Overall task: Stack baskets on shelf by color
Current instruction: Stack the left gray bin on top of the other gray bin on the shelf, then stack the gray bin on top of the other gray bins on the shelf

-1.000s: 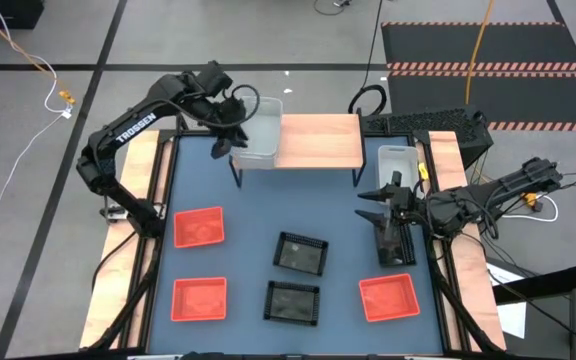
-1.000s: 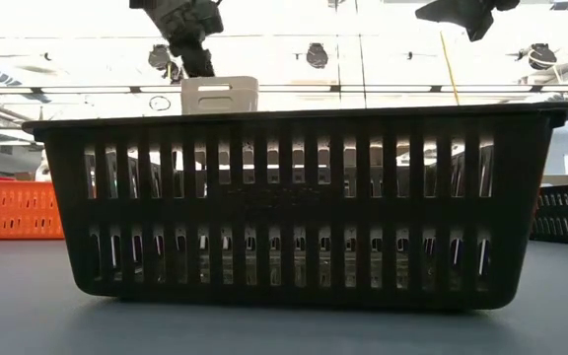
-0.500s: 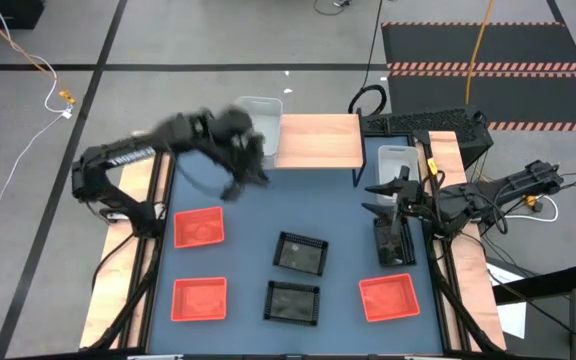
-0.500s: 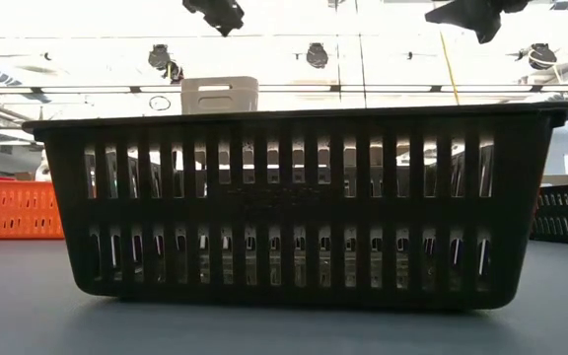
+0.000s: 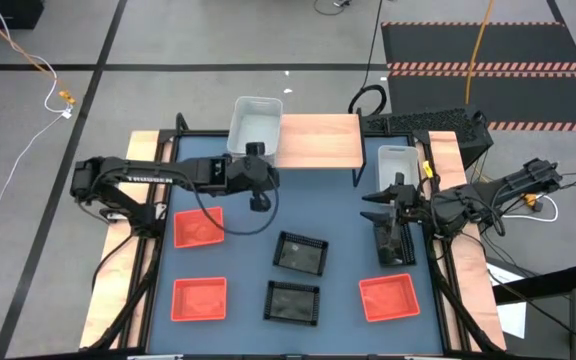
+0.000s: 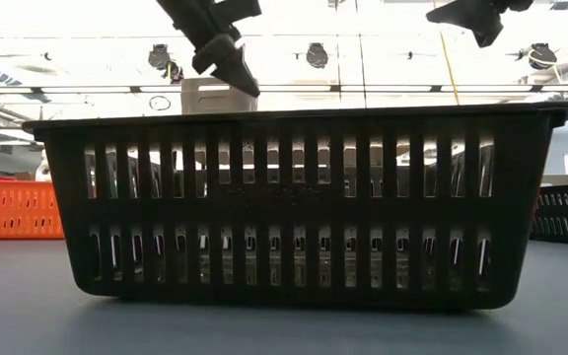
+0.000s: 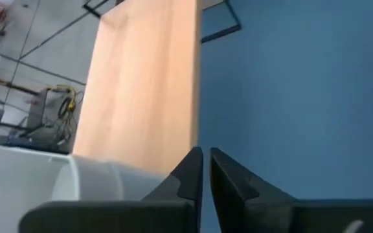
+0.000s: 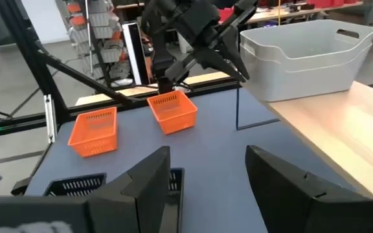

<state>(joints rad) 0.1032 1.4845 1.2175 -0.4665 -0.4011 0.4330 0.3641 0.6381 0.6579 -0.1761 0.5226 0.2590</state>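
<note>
Eight baskets show from above, and you can sort them at a glance. One white basket (image 5: 255,128) sits on the left end of the shelf (image 5: 316,141), hanging a little past the board's edge; in your right wrist camera it looks like two nested together, though that is hard to confirm. A second white basket (image 5: 399,163) rests just off the shelf's right end, on the table's right side.

Three red baskets lie on the blue mat: one (image 5: 199,227) at mid-left, one (image 5: 199,299) at the near left, and one (image 5: 388,297) at the near right. Two black baskets sit in the middle, one (image 5: 300,252) just above the other (image 5: 293,302), close but apart. A third black basket (image 5: 395,240) lies at the right, directly under your right arm.

Your left gripper (image 5: 259,196) hangs over bare mat just in front of the shelf's left end, near the white basket but not touching it. Your left wrist camera shows its fingers (image 7: 186,175) nearly together with only a thin slit between them, and nothing held.

Your right gripper (image 5: 386,205) hovers over the far end of the right-hand black basket. Its fingers (image 8: 144,184) are about half open, with nothing between them.
</note>
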